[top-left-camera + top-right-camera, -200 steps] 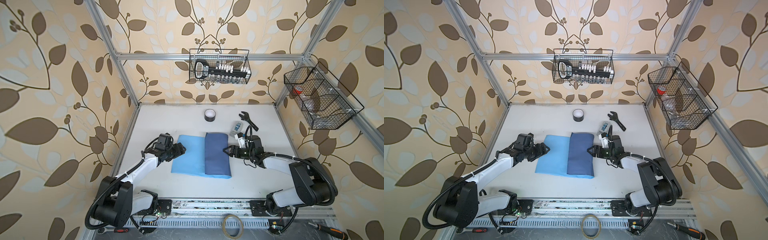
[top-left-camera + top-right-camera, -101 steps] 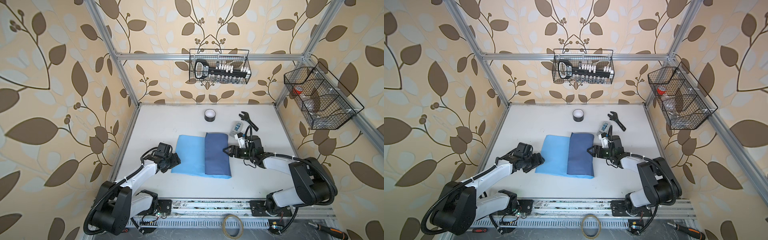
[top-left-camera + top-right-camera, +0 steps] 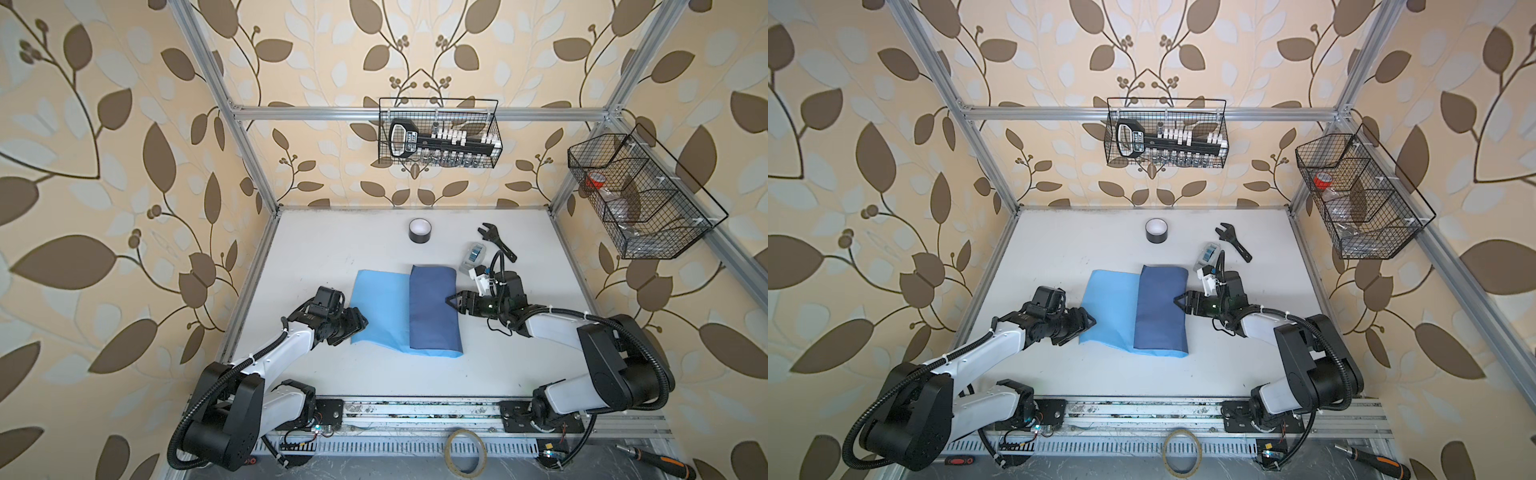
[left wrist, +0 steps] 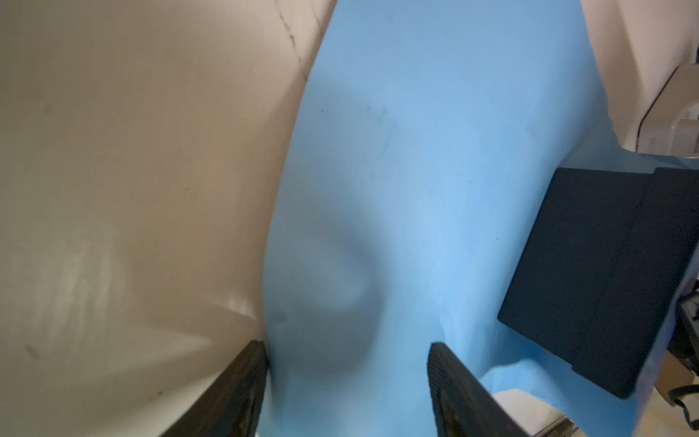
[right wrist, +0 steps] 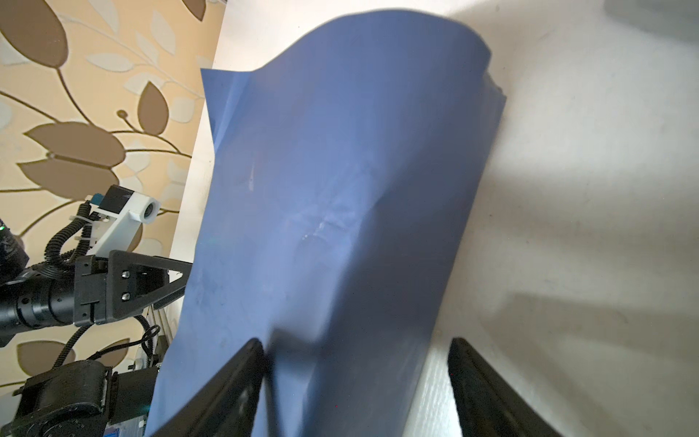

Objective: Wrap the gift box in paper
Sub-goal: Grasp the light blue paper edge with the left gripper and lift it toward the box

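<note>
Left gripper (image 3: 360, 322), jaws apart, straddles the free edge of the paper (image 3: 380, 303) at table centre. Gift box (image 4: 605, 272) lies at its 3 o'clock, under the folded flap; fold axis runs 12–6. Right gripper (image 3: 452, 300), jaws spread, sits opposite.

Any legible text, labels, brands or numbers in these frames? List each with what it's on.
Nothing reads clearly.
Black tool rack in the back wire basket: white label print, too blurred to read.
Small clear plastic case on the white table: blue insert, print too small to read.
Blue paper sheet, black tape roll, black wrench: no markings visible.
</note>
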